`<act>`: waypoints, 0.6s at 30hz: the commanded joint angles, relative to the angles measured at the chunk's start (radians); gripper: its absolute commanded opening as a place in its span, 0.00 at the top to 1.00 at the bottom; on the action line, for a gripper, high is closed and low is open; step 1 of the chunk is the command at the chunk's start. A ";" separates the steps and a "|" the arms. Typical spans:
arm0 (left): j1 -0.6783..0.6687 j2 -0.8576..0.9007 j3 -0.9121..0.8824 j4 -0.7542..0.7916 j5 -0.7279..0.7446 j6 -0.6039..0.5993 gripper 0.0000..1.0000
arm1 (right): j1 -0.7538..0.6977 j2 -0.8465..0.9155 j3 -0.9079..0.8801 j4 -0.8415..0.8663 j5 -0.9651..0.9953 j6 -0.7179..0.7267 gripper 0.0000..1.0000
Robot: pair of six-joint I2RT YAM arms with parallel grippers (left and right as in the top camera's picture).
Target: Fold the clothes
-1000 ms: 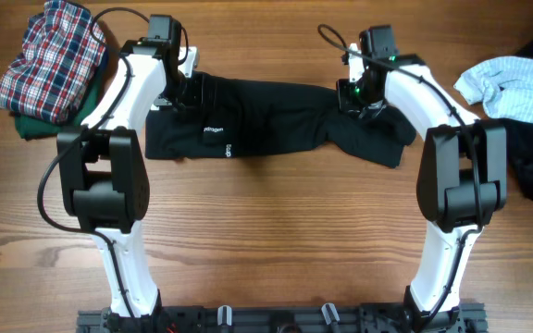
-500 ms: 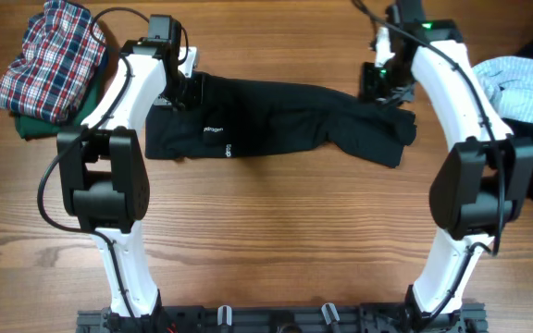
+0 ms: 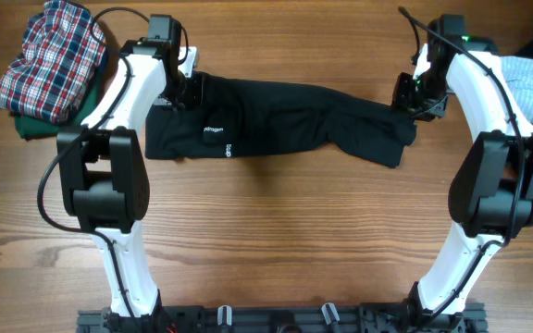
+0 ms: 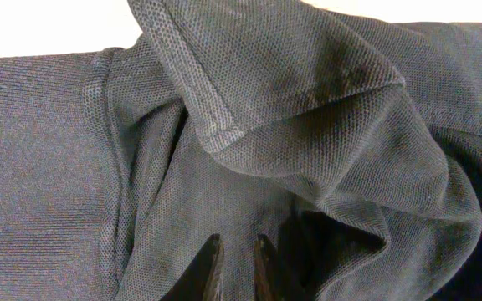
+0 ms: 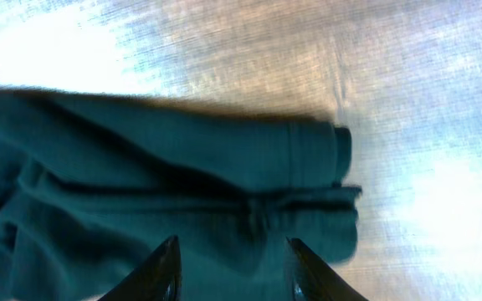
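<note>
1. Black shirt [image 3: 276,120] lies stretched lengthwise on the table [image 3: 276,240], rumpled at both ends.
2. Left gripper [image 4: 237,266] is at the shirt's left end, fingers nearly together, pinching bunched cloth.
3. Right gripper [image 5: 237,267] is over the shirt's right end, fingers spread, holding nothing.
4. I judge we are flattening the shirt before the first fold. Next, the right gripper needs a grasp on that end's edge.
</note>
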 commanded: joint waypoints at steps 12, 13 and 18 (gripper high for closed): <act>0.001 0.013 -0.006 0.001 -0.002 0.001 0.84 | -0.053 -0.005 -0.189 0.177 0.021 -0.010 0.69; 0.001 0.013 -0.006 0.001 -0.002 0.001 0.84 | -0.053 -0.005 -0.194 0.178 0.016 -0.011 0.70; 0.001 0.013 -0.006 0.001 -0.002 0.001 0.83 | -0.053 -0.005 -0.196 0.175 -0.013 -0.018 0.77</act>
